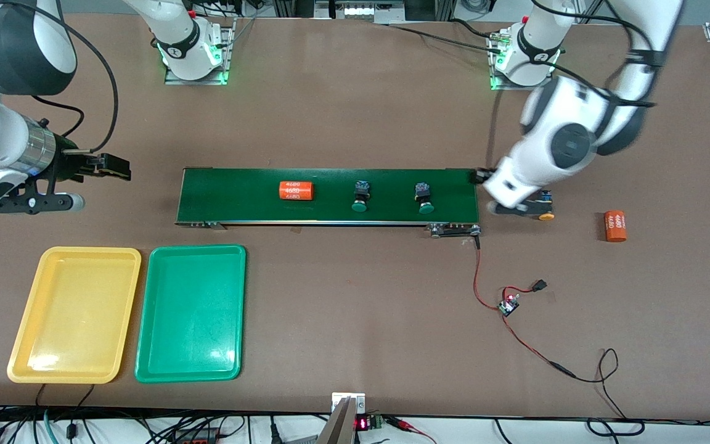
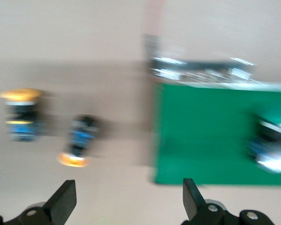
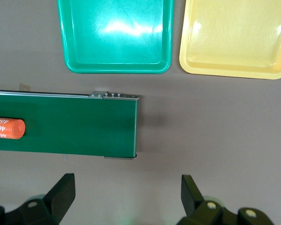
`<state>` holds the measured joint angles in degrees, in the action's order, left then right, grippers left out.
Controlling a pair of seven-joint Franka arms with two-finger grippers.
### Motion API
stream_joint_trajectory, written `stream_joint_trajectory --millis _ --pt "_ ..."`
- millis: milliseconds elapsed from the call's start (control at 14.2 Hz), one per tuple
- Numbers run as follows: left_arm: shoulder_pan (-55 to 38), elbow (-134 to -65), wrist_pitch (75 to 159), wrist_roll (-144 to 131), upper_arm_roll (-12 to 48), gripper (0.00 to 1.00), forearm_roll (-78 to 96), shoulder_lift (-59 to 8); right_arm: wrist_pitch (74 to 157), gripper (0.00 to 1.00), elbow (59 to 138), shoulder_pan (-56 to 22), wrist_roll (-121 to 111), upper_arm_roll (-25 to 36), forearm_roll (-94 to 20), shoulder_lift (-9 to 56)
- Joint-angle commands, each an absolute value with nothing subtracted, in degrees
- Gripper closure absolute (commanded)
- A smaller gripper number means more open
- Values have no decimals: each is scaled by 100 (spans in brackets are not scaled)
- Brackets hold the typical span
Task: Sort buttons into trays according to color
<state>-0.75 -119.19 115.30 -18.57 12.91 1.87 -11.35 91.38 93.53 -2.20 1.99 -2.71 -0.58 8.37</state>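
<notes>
Brown counter (image 1: 355, 308) carries a long dark green conveyor belt (image 1: 327, 196) across its middle. On the belt lie an orange cylinder printed "4680" (image 1: 296, 190), and, toward the left arm's end, two green-capped buttons: the first green button (image 1: 360, 196) and the second green button (image 1: 423, 197), each with its cap at about six o'clock from its black-and-blue body.

Off the belt's end by the left arm, two yellow-capped buttons lie on the counter. Only one yellow button (image 1: 544, 209) shows in the front view, partly under the arm; the left wrist view shows both, the first yellow button (image 2: 21, 114) and the second yellow button (image 2: 79, 142), close together but apart. A second orange cylinder (image 1: 615, 226) lies farther toward that end of the counter.

The left pincer (image 2: 126, 199) moves well above the counter beside the belt's end, its fingers (image 2: 63, 200) spread wide and gripping nothing.

The right pincer (image 3: 126, 194) waits over the counter off the belt's other end, fingers (image 3: 61, 192) likewise wide apart and empty.

At roughly seven o'clock from the belt sit the yellow tray (image 1: 28, 364) and the green tray (image 1: 145, 370), side by side, the green one closer to the middle of the counter.
</notes>
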Motion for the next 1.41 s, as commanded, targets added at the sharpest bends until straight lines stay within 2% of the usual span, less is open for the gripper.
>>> stream_joint_trajectory --millis 0,211,492,632,773,914,984,1124,1265,1335 --pt "-70 -12023 11487 -1146 337 0 -210 -1212 9167 0 9746 -167 -9 -290 -149 458" --pt "78 -11962 11784 -459 -157 0 -1077 -1336 9158 0 9844 -184 -9 -299 -149 369" --pt "605 -11936 12986 235 -193 0 -2020 -1879 9219 0 9975 -228 -9 -316 -219 317" --pt "834 -11936 13777 876 -324 0 -2065 -2248 9534 0 10273 -237 52 -325 -483 194" --pt "974 -11936 14175 993 -430 0 -1978 -2643 10043 0 10711 -464 253 -343 -492 36" --pt "1046 -11988 14440 1002 -431 0 -1978 -2768 10370 0 10941 -780 963 -343 -492 9" --pt "1055 -11988 14440 1002 -431 5 -1978 -2812 10484 0 10986 -974 1236 -343 -492 17" --pt "1055 -12006 14423 967 -431 47 -1969 -2839 10774 0 11100 -1325 1808 -343 -492 26" --pt "1046 -11997 14362 967 -431 68 -1977 -2813 11265 0 11310 -1703 2125 -352 -501 70" --pt "1046 -11997 14248 967 -422 70 -1978 -2778 11511 0 11399 -1862 2292 -352 -501 105"
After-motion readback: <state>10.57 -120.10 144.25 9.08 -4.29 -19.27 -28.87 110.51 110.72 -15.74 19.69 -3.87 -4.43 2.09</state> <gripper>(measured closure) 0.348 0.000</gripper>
